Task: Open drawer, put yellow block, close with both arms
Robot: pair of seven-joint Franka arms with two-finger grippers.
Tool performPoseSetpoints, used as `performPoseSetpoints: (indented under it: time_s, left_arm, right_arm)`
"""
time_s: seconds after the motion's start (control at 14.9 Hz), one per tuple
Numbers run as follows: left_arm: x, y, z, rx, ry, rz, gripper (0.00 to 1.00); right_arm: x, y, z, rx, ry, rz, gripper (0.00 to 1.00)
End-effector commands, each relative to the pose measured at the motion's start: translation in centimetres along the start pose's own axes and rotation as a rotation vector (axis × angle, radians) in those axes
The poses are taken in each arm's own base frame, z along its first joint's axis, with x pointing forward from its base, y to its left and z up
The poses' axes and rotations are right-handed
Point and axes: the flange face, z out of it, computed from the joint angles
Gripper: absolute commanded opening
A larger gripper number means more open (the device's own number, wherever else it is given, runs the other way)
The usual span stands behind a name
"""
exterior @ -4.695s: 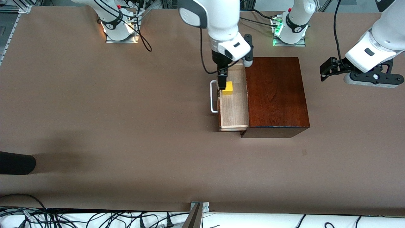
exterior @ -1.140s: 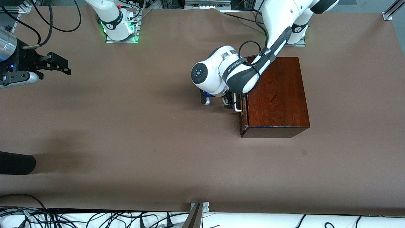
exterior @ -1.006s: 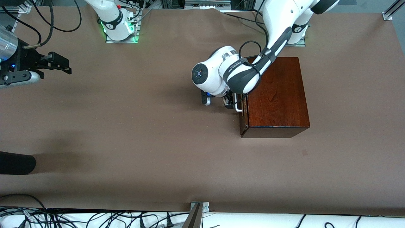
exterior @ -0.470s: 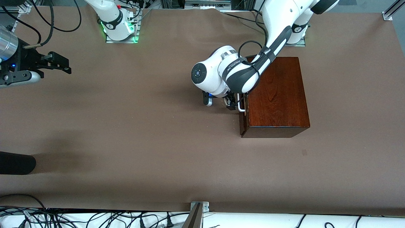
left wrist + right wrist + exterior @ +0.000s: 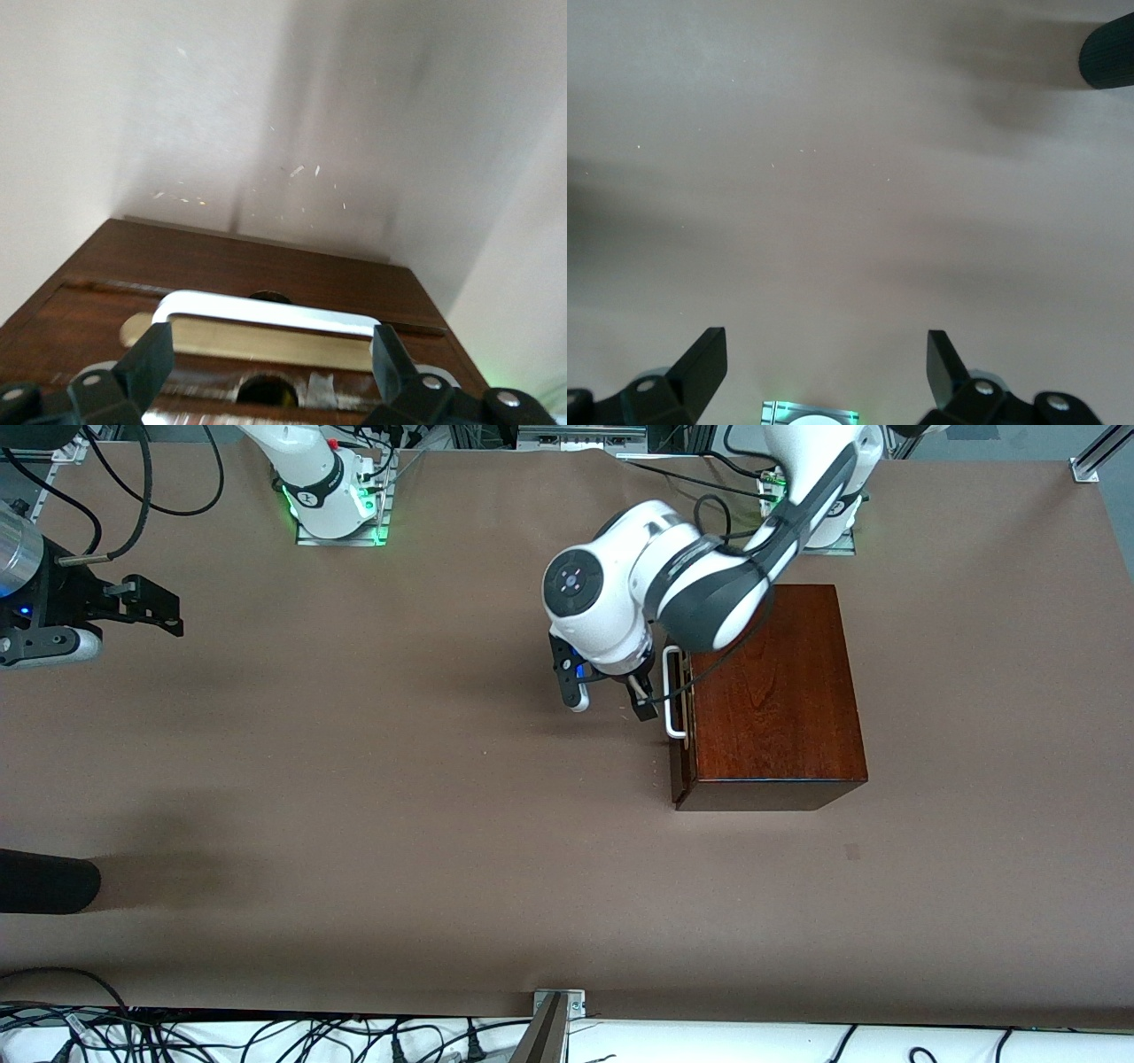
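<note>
The mahogany box (image 5: 771,691) stands near the left arm's base. Its drawer (image 5: 679,766) is shut, with the dark front flush and the white bar handle (image 5: 675,691) sticking out. The yellow block is hidden. My left gripper (image 5: 609,701) hangs open just in front of the drawer, holding nothing. In the left wrist view the left gripper (image 5: 268,363) faces the drawer front (image 5: 221,274), and the handle (image 5: 266,310) spans the gap between the two fingers. My right gripper (image 5: 155,605) is open and empty over the table's edge at the right arm's end. It shows open over bare table in the right wrist view (image 5: 824,363).
A black rounded object (image 5: 44,881) lies at the table's edge at the right arm's end, nearer the front camera, and also shows in the right wrist view (image 5: 1107,53). The arm bases (image 5: 332,509) (image 5: 815,514) stand along the top. A metal bracket (image 5: 558,1003) sits at the front edge.
The drawer, earlier open with the yellow block in it, is now shut. The right arm has withdrawn to its end. In the last half second the left gripper has risen and drawn back from the handle.
</note>
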Motion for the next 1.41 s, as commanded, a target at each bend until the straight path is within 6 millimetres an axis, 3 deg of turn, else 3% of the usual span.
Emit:
performPoseSetpoints:
  time_s: [0.0, 0.34, 0.4, 0.47, 0.6, 0.87, 1.14, 1.34]
  left_arm:
    - [-6.7, -5.5, -3.8, -0.041, 0.088, -0.124, 1.00]
    - [-18.8, -14.9, -8.5, -0.040, 0.195, -0.367, 1.00]
    - [-21.8, -17.6, -8.4, -0.057, 0.234, -0.421, 1.00]
    - [-23.1, -18.1, -8.9, -0.055, 0.257, -0.462, 1.00]
    - [-27.6, -19.3, -9.3, -0.044, 0.263, -0.560, 1.00]
    - [-35.8, -18.0, -10.0, -0.076, 0.328, -0.875, 1.00]
    - [-39.0, -13.6, -10.0, -0.117, 0.295, -1.213, 1.00]
    - [-40.0, -10.8, -9.0, -0.113, 0.289, -1.257, 1.00]
  right_arm:
    - [0.5, 0.1, -0.8, -0.005, 0.061, 0.002, 1.00]
    - [0.6, -0.1, -0.8, -0.001, 0.066, -0.001, 1.00]
    - [0.6, -0.1, -0.8, -0.001, 0.066, -0.003, 1.00]
    - [0.6, -0.1, -0.8, 0.000, 0.066, -0.001, 1.00]
    - [0.6, -0.1, -0.8, 0.000, 0.068, -0.001, 1.00]
    - [0.6, -0.1, -0.8, -0.001, 0.066, -0.003, 1.00]
    - [0.6, -0.1, -0.7, -0.001, 0.065, -0.006, 1.00]
    - [0.6, -0.1, -0.7, -0.001, 0.066, -0.004, 1.00]
